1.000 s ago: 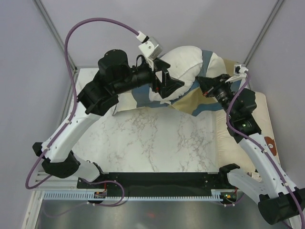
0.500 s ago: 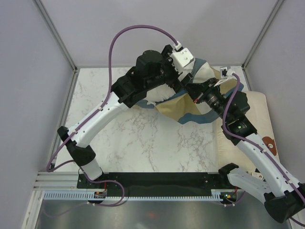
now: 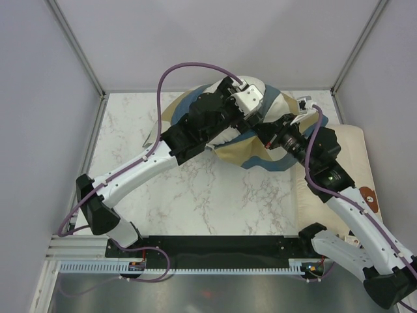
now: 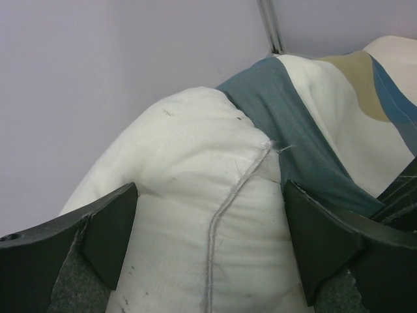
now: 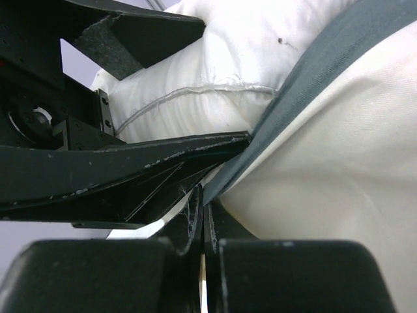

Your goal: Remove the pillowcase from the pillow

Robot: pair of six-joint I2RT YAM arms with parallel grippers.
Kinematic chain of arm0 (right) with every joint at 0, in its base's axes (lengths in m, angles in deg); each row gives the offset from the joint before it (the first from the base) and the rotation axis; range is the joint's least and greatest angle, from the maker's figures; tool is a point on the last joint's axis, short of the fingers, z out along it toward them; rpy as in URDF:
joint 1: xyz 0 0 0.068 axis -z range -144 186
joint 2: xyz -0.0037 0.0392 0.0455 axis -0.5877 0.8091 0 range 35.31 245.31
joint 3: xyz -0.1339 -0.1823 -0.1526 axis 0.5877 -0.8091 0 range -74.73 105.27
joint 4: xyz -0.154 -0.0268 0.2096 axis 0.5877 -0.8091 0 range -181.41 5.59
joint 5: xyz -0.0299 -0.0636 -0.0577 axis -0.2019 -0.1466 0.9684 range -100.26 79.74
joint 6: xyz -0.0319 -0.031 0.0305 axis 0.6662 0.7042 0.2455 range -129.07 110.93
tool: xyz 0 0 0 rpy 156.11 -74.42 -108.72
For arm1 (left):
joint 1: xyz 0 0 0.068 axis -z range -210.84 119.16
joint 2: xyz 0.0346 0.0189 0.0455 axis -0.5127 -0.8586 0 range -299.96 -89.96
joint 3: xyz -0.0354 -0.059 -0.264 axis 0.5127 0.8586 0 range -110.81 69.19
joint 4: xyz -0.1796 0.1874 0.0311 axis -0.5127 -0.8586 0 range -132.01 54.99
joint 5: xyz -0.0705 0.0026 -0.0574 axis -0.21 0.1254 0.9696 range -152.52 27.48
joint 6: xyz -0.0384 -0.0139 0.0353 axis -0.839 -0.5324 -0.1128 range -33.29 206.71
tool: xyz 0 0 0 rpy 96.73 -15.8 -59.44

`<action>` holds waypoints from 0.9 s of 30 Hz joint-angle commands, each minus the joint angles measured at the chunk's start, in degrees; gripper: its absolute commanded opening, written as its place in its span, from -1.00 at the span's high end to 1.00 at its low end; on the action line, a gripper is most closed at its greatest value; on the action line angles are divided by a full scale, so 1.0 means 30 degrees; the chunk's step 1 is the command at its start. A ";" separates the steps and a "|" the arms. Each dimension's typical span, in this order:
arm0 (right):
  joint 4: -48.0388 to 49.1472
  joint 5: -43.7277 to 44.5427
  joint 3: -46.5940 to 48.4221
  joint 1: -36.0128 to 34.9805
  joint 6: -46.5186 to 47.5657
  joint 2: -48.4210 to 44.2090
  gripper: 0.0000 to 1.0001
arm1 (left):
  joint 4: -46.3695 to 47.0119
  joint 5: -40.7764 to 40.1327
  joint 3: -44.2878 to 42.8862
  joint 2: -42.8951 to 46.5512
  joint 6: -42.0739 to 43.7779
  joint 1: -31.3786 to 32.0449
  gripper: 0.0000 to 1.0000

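Pillow (image 4: pixel 195 195): plump, off-white, seamed corner bare and poking out of cover; remainder inside. At far side of table (image 3: pixel 195 189), right of centre, bunched between both arms.

Pillowcase (image 3: pixel 251 156): blocks of steel blue, tan and cream; blue hem drawn across pillow just behind bare corner; tan part draped toward near side.

Left hand (image 4: pixel 210 215): spread wide apart, one finger on either side of bare corner; contact with pillow not discernible.

Right hand (image 5: pixel 203 208): pressed together, clamped on blue hem of pillowcase, just beside left hand.

Second pillow (image 3: pixel 355 140): flat, cream, at right edge of table under right arm.
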 commanded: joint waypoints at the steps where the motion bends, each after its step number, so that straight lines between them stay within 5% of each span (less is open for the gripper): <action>1: 0.2988 -0.0925 0.0947 -0.0197 0.0243 -0.1949 1.00 | 0.0402 -0.3830 0.1009 0.0179 0.1731 -0.1248 -1.00; 10: 0.2167 -0.0895 0.1327 -0.0197 0.0273 -0.2712 1.00 | 0.0082 -0.2807 0.3236 0.0883 0.0736 -0.2481 -0.96; 12: 0.2080 -0.0867 0.1415 -0.0197 0.0302 -0.2624 1.00 | -0.0154 -0.2194 0.3441 0.0912 0.0589 -0.2510 -0.45; 14: 0.1495 -0.0488 0.1562 -0.0197 0.0478 -0.2478 1.00 | -0.0592 -0.2103 0.3530 0.0884 0.0325 -0.2510 0.32; 17: -0.0081 0.1763 0.1971 -0.0197 0.1296 -0.2302 1.00 | -0.1644 -0.2073 0.3588 0.0971 -0.0201 -0.2510 0.95; 27: -0.4012 1.4036 0.4458 -0.0168 0.5046 0.0098 1.00 | -0.3785 -0.2249 0.6105 0.3839 -0.3480 -0.2510 0.95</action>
